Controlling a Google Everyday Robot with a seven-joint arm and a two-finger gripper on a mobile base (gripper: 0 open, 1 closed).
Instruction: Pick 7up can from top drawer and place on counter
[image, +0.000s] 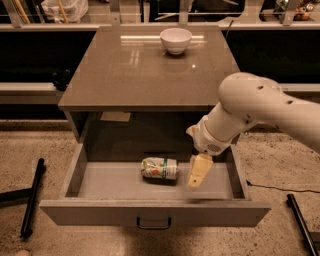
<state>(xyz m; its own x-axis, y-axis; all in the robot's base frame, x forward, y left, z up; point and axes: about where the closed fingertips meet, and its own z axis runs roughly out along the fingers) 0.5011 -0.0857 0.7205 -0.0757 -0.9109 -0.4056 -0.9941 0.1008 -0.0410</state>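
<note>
— While the top drawer (155, 212) stands pulled fully open, how far along is the job?
— Early, by my reading. The opening is done, the lifting is not. The 7up can (159, 168) lies on its side on the drawer floor, about mid-width. The gripper (198, 172) hangs inside the drawer just beside it, on the picture's right, pointing down.
— Has it got hold?
— No. A sliver of drawer floor shows between them, so it carries nothing. Whether the gripper is spread or pressed together I cannot tell. Grasp, lift and set-down all remain.
— And the landing spot?
— The counter (135, 75) above is a glossy grey-brown slab throwing back the ceiling lights. One white bowl (175, 40) sits near its back edge, and the front stretch is bare.
— The room?
— A speckled floor (40, 145), dark poles (32, 197) lying to the left, a thin cable (280, 189) trailing on the right, dim shelving behind.
</note>
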